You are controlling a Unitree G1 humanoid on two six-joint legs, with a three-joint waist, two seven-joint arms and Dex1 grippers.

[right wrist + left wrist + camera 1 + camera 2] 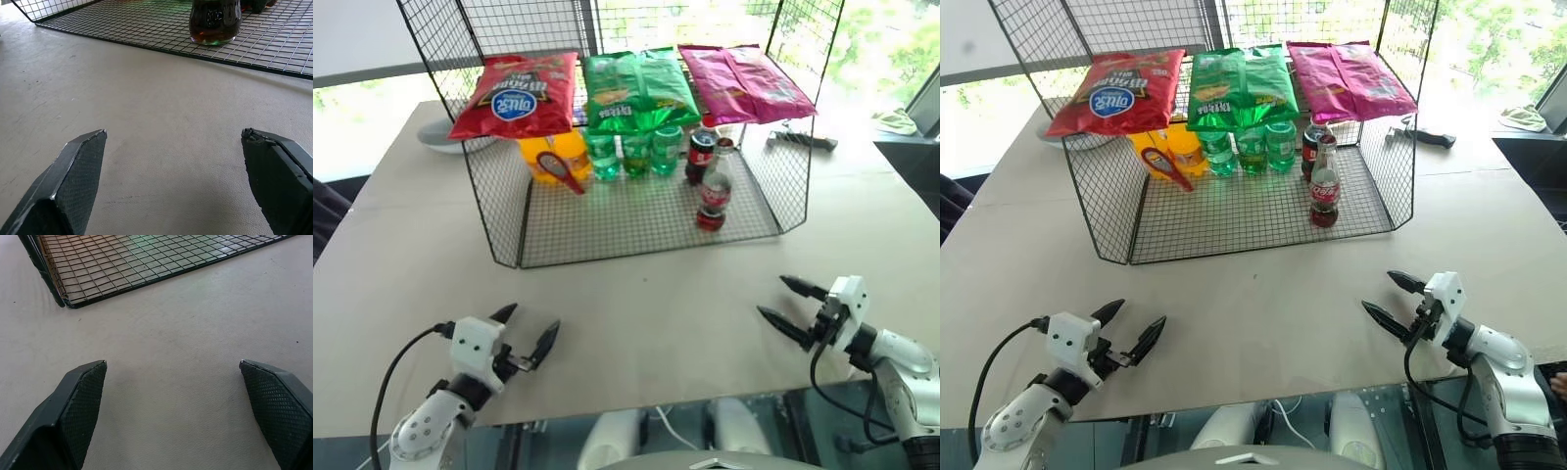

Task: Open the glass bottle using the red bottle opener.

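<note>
Nearest, low over the near edge of the worktop point(636, 323): left pincer point(527, 333) with fingers spread wide apart, clamped on nothing, bare surface between the tips. At the near right, right pincer point(781, 300), likewise wide apart and empty, tips turned toward the left and far side.

Farther in, on the middle of the worktop: black wire rack point(636, 220) with a mesh floor and an upper shelf. On the mesh floor near the front right corner, upright: the glass bottle point(713, 201), dark drink, red label band, well apart from both pincers, far and slightly left of the right pincer. Seen from the right wrist, bottle base standing on the mesh just past the rack's front edge.

At the far left of the rack floor, leaning against a yellow container point(553, 157): the red bottle opener point(560, 171), loop head up, well beyond the left pincer.

Between them, a row of green bottles point(634, 152) and a dark plastic cola bottle point(701, 155). On the upper shelf: red, green and pink snack bags point(641, 90).
</note>
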